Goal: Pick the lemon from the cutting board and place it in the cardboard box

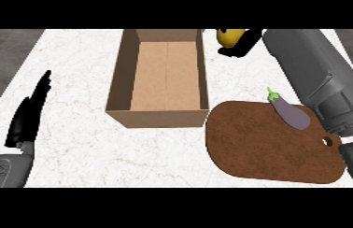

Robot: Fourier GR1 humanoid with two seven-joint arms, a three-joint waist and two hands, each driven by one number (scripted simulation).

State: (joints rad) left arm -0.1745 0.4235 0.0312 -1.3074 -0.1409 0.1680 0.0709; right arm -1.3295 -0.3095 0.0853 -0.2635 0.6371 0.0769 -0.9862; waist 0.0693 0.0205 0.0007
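The lemon [228, 35] is sitting yellow and rounded inside the curled black fingers of the right hand [238, 46], partly hidden by them, off the board, just right of the box's far right corner. The cardboard box [118, 84] is lying open-topped on the table, long and narrow, running from near to far, its plain brown floor showing with a crease down the middle and nothing inside. The cutting board [269, 150] is resting flat at the near right, dark brown, rounded at the corners, with a small hole by its right edge, its left edge lying just beside the box's near right corner.
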